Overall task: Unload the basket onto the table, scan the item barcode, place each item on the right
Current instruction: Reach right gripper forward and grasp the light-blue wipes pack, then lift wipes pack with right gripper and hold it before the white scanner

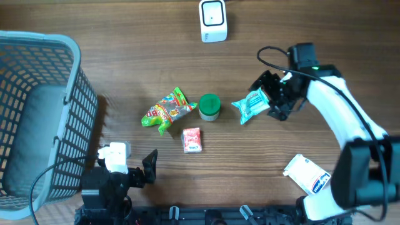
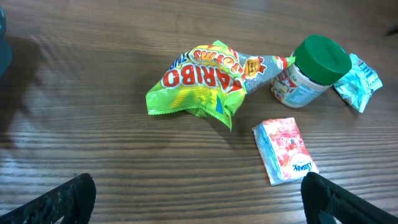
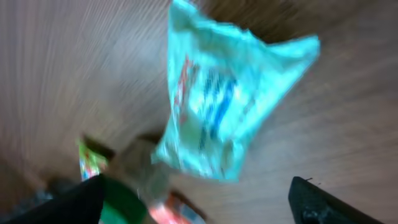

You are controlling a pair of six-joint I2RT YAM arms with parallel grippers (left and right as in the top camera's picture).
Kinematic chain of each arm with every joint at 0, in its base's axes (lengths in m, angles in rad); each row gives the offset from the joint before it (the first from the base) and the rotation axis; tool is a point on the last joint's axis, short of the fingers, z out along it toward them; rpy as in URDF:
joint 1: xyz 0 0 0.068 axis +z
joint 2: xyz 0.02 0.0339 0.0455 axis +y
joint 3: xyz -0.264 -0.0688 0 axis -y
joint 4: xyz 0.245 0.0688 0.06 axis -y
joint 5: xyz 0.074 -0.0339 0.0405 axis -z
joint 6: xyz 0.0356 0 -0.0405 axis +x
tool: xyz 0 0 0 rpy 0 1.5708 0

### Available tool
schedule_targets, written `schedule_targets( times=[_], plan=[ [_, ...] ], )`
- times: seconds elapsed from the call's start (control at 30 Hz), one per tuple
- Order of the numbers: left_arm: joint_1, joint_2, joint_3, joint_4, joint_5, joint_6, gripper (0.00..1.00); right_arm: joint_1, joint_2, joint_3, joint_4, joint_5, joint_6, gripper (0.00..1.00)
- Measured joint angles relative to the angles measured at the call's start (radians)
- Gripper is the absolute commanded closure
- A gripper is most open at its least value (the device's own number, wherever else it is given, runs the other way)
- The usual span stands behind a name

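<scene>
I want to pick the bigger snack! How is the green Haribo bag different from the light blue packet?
The Haribo bag is bright green with red and yellow; the light blue packet is pale teal. The Haribo bag looks bigger than the light blue packet. The Haribo bag has no gripper at it; the light blue packet sits right at the right gripper. Both are crinkly.

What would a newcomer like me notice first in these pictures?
Probably the bright green and yellow Haribo bag at the centre, with a green-lidded jar right beside it. Next, further right, the right claw is at one end of a pale blue packet. The big grey basket fills the left side.
</scene>
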Motion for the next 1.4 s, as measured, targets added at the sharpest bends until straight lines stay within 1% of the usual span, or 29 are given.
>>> schedule_targets(
  times=[0.07,0.1,0.27,0.43,0.47,0.53,0.6,0.63,0.67,0.73,0.77,0.8,1.0,1.13,1.17,1.23,1.27,1.3,1.4],
  plan=[
    [0.0,0.0,0.0,0.0,0.0,0.0,0.0,0.013,0.042,0.0,0.072,0.004,0.074,0.18],
    [0.0,0.0,0.0,0.0,0.0,0.0,0.0,0.02,0.062,0.0,0.102,0.005,0.114,0.18],
    [0.0,0.0,0.0,0.0,0.0,0.0,0.0,0.026,0.088,0.0,0.146,0.045,0.253,0.18],
    [0.0,0.0,0.0,0.0,0.0,0.0,0.0,0.084,0.09,0.0,0.212,0.094,0.294,0.18],
    [0.0,0.0,0.0,0.0,0.0,0.0,0.0,0.103,0.095,0.0,0.225,0.107,0.302,0.22],
    [0.0,0.0,0.0,0.0,0.0,0.0,0.0,0.158,0.112,0.001,0.241,0.154,0.327,0.36],
    [0.0,0.0,0.0,0.0,0.0,0.0,0.0,0.181,0.122,0.008,0.229,0.201,0.356,0.51],
    [0.0,0.0,0.0,0.0,0.0,0.0,0.0,0.183,0.126,0.011,0.216,0.216,0.371,0.59],
    [0.0,0.0,0.0,0.0,0.0,0.0,0.0,0.183,0.132,0.015,0.195,0.227,0.378,0.7],
    [0.0,0.0,0.0,0.0,0.0,0.0,0.0,0.184,0.134,0.021,0.153,0.245,0.377,0.81],
    [0.0,0.0,0.0,0.0,0.0,0.0,0.0,0.185,0.135,0.024,0.103,0.263,0.365,0.91],
    [0.0,0.0,0.0,0.0,0.0,0.0,0.0,0.185,0.135,0.024,0.082,0.273,0.357,0.95],
    [0.0,0.0,0.0,0.0,0.0,0.0,0.0,0.185,0.135,0.021,0.013,0.296,0.31,0.95],
    [0.0,0.0,0.0,0.0,0.0,0.0,0.0,0.185,0.134,0.024,0.004,0.295,0.211,0.96],
    [0.0,0.0,0.0,0.0,0.0,0.0,0.0,0.185,0.132,0.026,-0.006,0.295,0.174,0.85],
    [0.0,0.0,0.0,0.0,0.0,0.0,0.0,0.185,0.125,0.027,-0.025,0.295,0.105,0.45],
    [0.0,0.0,0.0,0.0,0.0,0.0,0.0,0.185,0.117,0.029,-0.044,0.295,0.082,0.01],
    [0.0,0.0,0.0,0.0,0.0,0.0,0.0,0.185,0.098,0.034,-0.077,0.296,0.045,0.01],
    [0.0,0.0,0.0,0.0,0.0,0.0,0.0,0.185,0.06,0.069,-0.089,0.296,-0.005,0.0]
  ],
)
